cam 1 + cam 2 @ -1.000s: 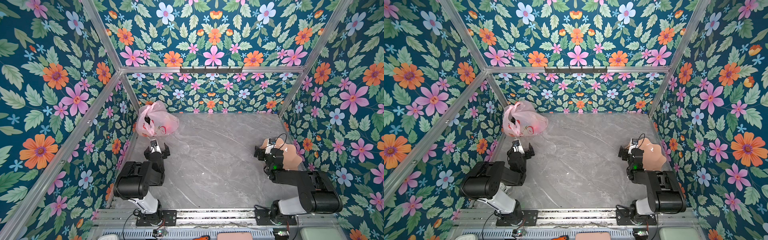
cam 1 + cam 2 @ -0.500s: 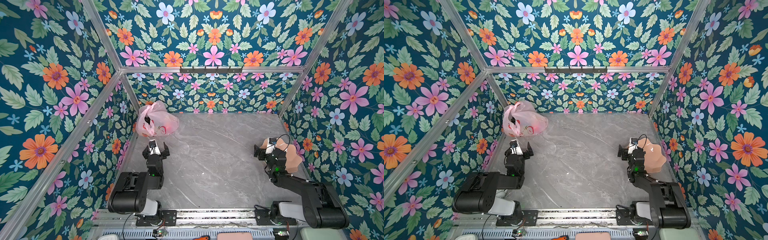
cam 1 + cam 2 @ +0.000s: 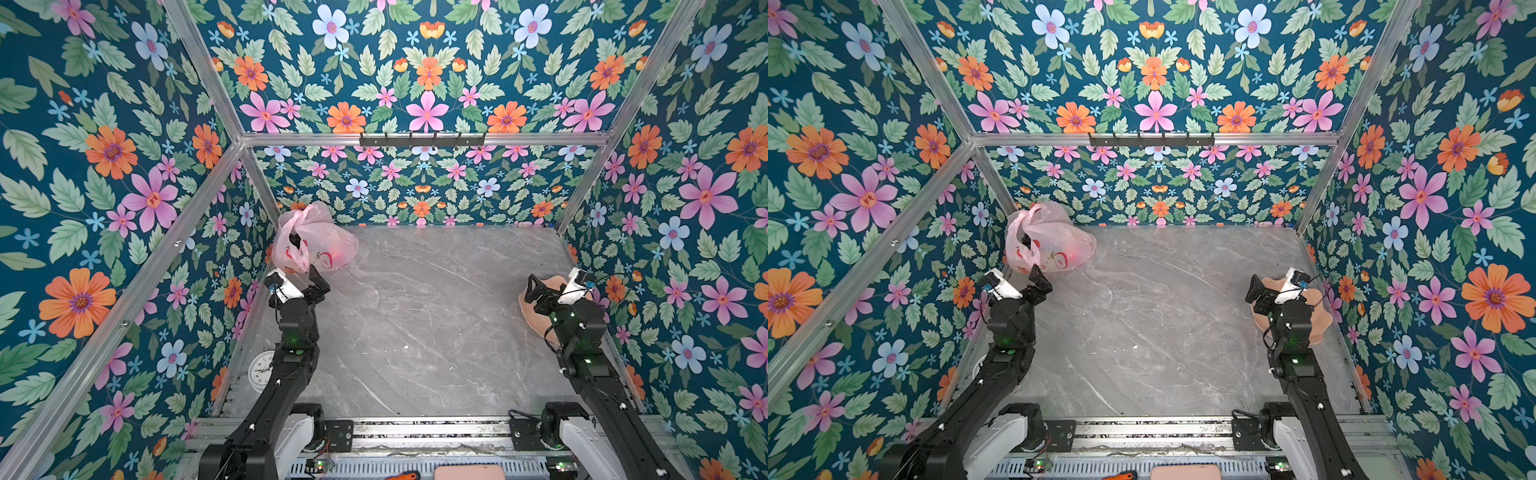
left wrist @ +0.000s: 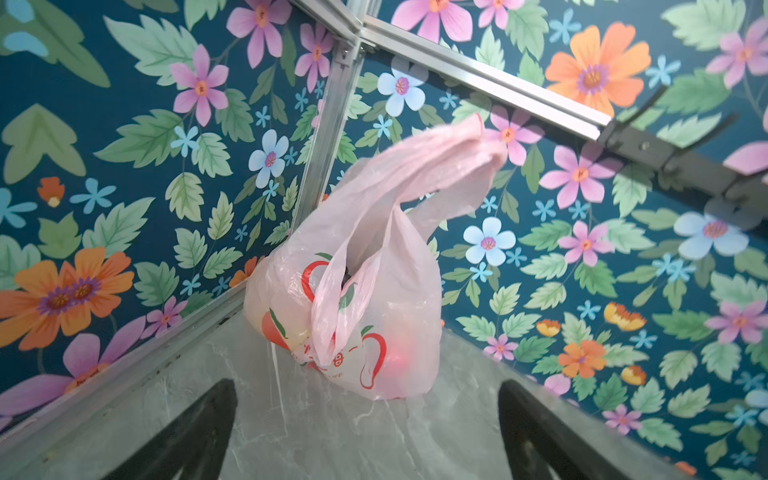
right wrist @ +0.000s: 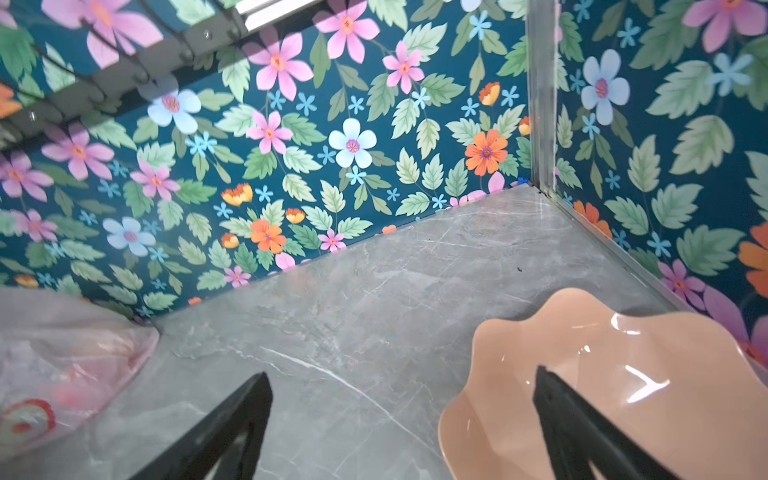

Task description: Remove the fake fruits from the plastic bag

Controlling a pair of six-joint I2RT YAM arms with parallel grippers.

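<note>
In both top views the plastic bag (image 3: pixel 318 241) (image 3: pixel 1050 241) sits slumped in the far left corner of the grey table (image 3: pixel 436 316), leaning against the flowered walls, its handles drawn up into a loose twist at the corner side. The left gripper (image 3: pixel 301 282) (image 3: pixel 1021 282) hangs just short of the bag on the near side, fingers spread wide and holding nothing; the bag lies straight ahead of it, toward the back wall. The right gripper (image 3: pixel 548 289) (image 3: pixel 1271 291) is well apart from the bag across the table, also spread wide and empty, hovering over the scalloped pink bowl (image 3: pixel 1320 320) by the right wall. So the left arm is plainly the nearer one

From the left wrist the bag (image 4: pixel 353 307) stands dead centre between the two dark fingers (image 4: pixel 195 432), with bare table between fingertips and plastic. Its handles rise and curl away toward the hook rail. Red and orange shapes show dimly through the film, likely the fake fruits (image 4: pixel 399 357), all still inside

From the right wrist only a corner of the bag (image 5: pixel 62 374) shows at the left edge, while the bowl (image 5: pixel 623 374) lies right under one finger (image 5: pixel 582 432), the other finger over bare table

My judgement: the next move is a short forward reach by the left arm toward the handles or mouth
</note>
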